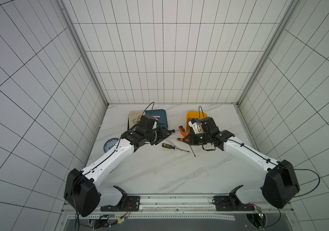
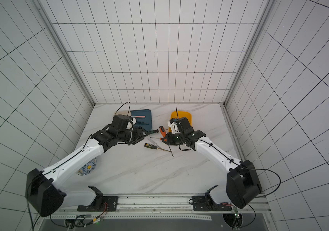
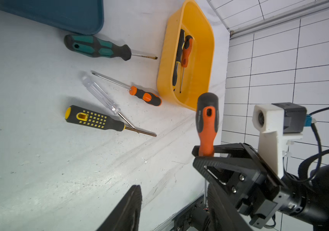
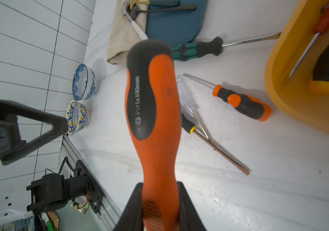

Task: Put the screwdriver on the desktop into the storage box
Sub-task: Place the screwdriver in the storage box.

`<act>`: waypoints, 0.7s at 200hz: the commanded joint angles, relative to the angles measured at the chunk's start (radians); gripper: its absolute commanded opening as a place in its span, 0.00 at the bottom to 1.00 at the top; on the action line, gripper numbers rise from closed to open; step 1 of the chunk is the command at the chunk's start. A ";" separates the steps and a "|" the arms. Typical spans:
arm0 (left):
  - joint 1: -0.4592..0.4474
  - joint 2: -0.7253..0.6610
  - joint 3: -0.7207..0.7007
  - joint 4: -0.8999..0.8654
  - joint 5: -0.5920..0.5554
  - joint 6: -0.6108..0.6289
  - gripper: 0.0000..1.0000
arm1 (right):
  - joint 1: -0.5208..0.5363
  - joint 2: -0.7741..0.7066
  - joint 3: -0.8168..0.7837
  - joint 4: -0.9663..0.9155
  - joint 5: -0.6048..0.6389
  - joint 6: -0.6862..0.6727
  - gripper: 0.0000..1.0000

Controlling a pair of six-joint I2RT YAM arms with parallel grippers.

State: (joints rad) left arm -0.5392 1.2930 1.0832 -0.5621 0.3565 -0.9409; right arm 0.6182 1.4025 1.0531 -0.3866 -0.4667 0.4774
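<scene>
My right gripper [image 4: 160, 208] is shut on the neck of an orange-and-black screwdriver [image 4: 151, 96], held above the desktop [image 1: 159, 170] with its handle [image 1: 182, 130] up and its shaft slanting down. The yellow storage box [image 3: 166, 50] stands just behind it and holds several screwdrivers [image 3: 185, 52]. My left gripper [image 3: 174, 208] is open and empty, close to a green-and-black screwdriver [image 3: 97, 48] lying on the desktop. A clear-handled one [image 3: 99, 94], a yellow-and-black one [image 3: 91, 118] and a small orange-and-black one [image 3: 145, 96] lie between the grippers.
A dark blue tray [image 1: 159, 116] with small tools and a beige cloth [image 1: 134, 116] sit at the back left. Two patterned bowls [image 4: 83, 82] [image 4: 77, 116] stand near the left edge. Tiled walls enclose the table on three sides.
</scene>
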 commanded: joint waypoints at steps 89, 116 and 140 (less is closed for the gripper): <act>0.029 -0.207 -0.206 -0.064 -0.040 0.048 0.56 | -0.171 0.205 0.328 -0.194 0.303 -0.062 0.12; 0.029 -0.229 -0.228 -0.060 -0.024 0.063 0.57 | -0.197 0.280 0.397 -0.213 0.365 -0.068 0.12; 0.030 -0.243 -0.252 -0.045 -0.006 0.067 0.57 | -0.220 0.350 0.454 -0.222 0.401 -0.065 0.12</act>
State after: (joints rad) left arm -0.5148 1.0718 0.8543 -0.6243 0.3355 -0.9005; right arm 0.4252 1.6955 1.4242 -0.5793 -0.1459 0.4271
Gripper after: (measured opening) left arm 0.569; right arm 0.239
